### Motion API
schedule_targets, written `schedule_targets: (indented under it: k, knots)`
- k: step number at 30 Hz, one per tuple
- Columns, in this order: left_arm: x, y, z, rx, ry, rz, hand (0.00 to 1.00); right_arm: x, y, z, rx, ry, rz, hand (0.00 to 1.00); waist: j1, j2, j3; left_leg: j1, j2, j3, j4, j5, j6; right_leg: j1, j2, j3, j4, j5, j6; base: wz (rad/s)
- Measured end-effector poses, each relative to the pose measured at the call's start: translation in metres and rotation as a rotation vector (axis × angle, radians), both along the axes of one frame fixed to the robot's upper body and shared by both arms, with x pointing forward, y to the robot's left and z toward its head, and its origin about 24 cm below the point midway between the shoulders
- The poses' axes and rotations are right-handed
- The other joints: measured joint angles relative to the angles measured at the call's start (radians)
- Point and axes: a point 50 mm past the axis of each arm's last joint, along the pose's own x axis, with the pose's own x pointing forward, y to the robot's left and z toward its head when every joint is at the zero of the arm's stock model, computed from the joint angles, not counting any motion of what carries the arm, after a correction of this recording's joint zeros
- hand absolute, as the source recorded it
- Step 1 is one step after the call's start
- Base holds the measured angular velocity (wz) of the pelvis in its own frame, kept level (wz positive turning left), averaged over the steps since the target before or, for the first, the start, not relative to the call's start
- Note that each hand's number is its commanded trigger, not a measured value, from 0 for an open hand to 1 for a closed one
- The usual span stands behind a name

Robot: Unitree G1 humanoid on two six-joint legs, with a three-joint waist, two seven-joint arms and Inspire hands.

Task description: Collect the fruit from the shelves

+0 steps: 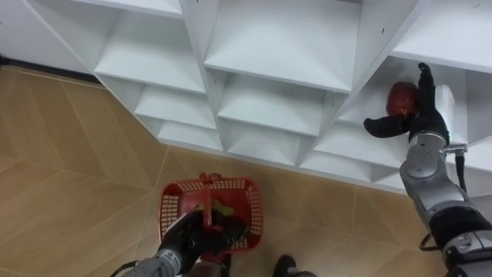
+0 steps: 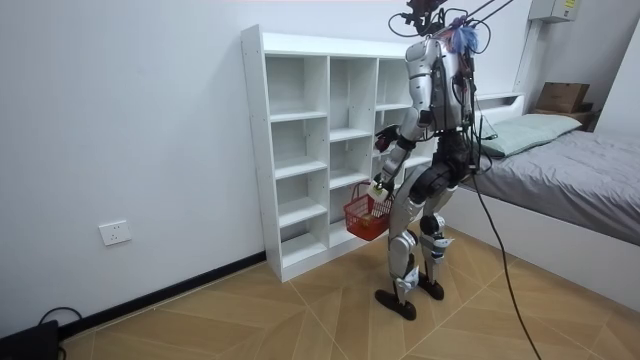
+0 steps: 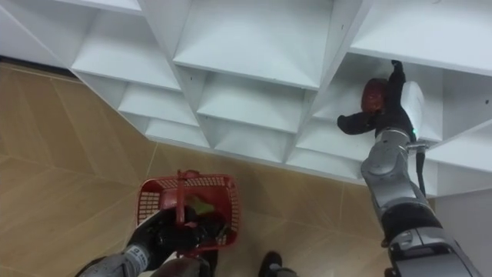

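Where the left hand (image 1: 188, 235) grips: low at the left, fingers curled round the handle of the red basket (image 1: 250, 211), which hangs above the floor (image 1: 77, 138) just before the lower shelves of the closet (image 1: 269, 46).
Swing risk: the basket hangs from one handle, so a lurch or a turn of the body could knock it against the closet or tip it.
Load in the basket: a yellow-green fruit (image 1: 221, 208) lies inside with darker things I cannot make out. A hard tilt could spill them onto the floor.
Gap to cross: the red fruit (image 1: 401, 98) is well apart from the basket, higher and far to the right. It must be carried out, down and across open floor, and letting go off the rim would mean a drop and a roll.
Place of the red fruit: on a shelf in the right-hand compartment, near its front, and by my judgement not yet lifted.
State of the right hand (image 1: 421, 117): inside that compartment, fingers (image 1: 424, 77) wide and straight, rising along the fruit's right side, with the thumb splayed out to the left below it. Whether they touch the fruit I cannot tell.
Grasp risk: the fruit looks round and smooth. Fingers closing off-centre could squeeze it out leftward or deeper in, or roll it over the shelf edge.
Way-out risk: the divider and the shelf above stand close about the hand, and a knock there could loosen a weak hold.
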Motion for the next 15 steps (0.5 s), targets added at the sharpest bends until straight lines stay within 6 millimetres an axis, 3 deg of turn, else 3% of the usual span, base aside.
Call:
schedule_targets:
  k: [13,14,15]
  knots:
    - [-0.0003,0.0003,-0.0007,0.000,0.016,-0.004,1.00,0.0002,0.0000,-0.0002,-0.047,0.021,0.009,0.00,-0.007,0.000,0.0000,-0.003,0.000,0.000,-0.001,0.000,0.000,-0.002,0.000,-0.001,-0.001,0.000,0.000,0.00]
    - [-0.0001,0.0003,-0.0006,-0.001,0.015,-0.005,1.00,0.0004,0.0002,0.0000,-0.049,0.020,0.010,0.04,-0.007,0.000,-0.0001,-0.004,0.000,0.000,-0.001,0.000,0.000,-0.003,0.000,-0.001,-0.001,0.000,0.000,0.00]
    - [0.0000,0.0003,-0.0005,-0.001,0.015,-0.005,1.00,0.0006,0.0002,0.0002,-0.049,0.019,0.011,0.27,-0.006,-0.001,-0.0005,-0.006,0.000,-0.001,-0.001,0.000,0.000,-0.005,0.000,-0.001,0.000,0.000,0.000,0.00]
